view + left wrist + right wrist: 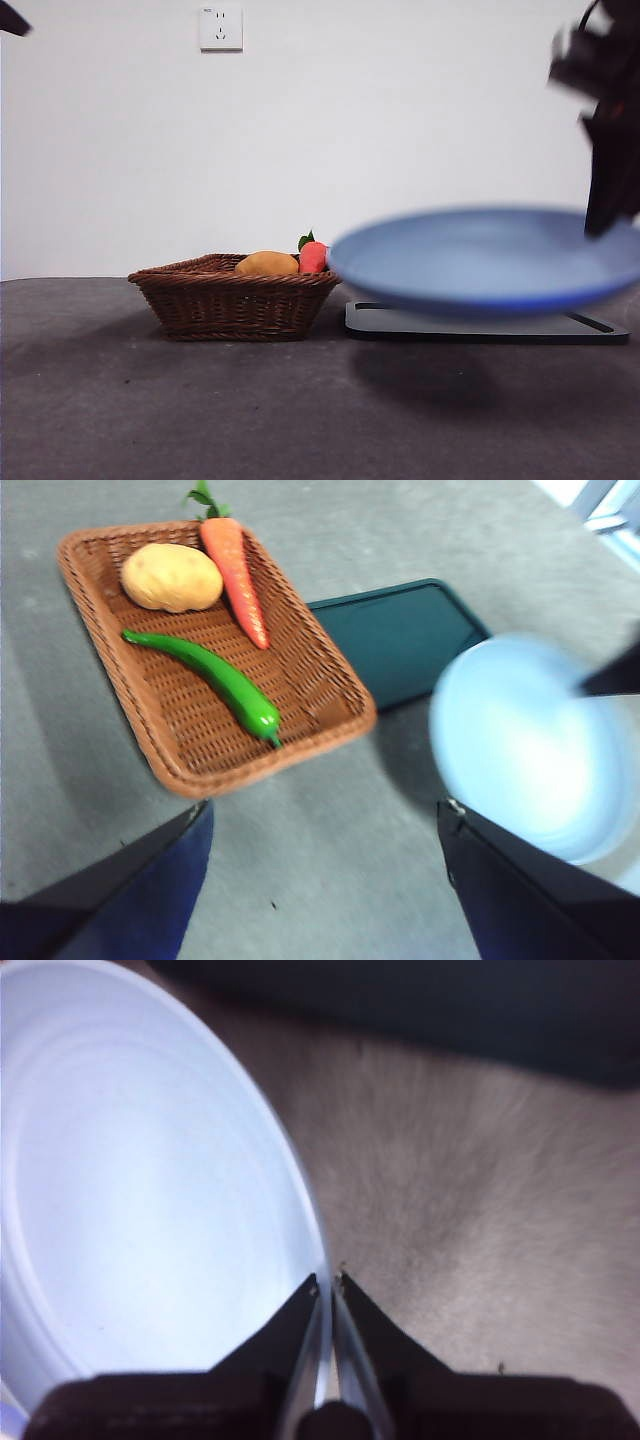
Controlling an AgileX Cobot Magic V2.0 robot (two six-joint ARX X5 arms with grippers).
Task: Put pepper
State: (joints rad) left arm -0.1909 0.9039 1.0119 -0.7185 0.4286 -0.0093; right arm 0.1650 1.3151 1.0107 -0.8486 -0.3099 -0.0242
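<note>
Right gripper (pixel 326 1285) clamped on blue plate (pixel 490 258) rim, plate held above table (pixel 200 400). Left gripper (pixel 325 825) open, empty. Pepper (pixel 210 675) in basket (pixel 130 730).

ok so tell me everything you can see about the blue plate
The blue plate is round and shallow with a raised rim, plain pale blue and smooth, plastic-looking. It is blurred in the front and left wrist views. The right end effector has its jaws shut on the plate's rim, holding it roughly level in the air, its shadow on the grey table below. It hangs in front of the dark tray, beside the wicker basket, touching neither. Nothing lies on it.
</note>
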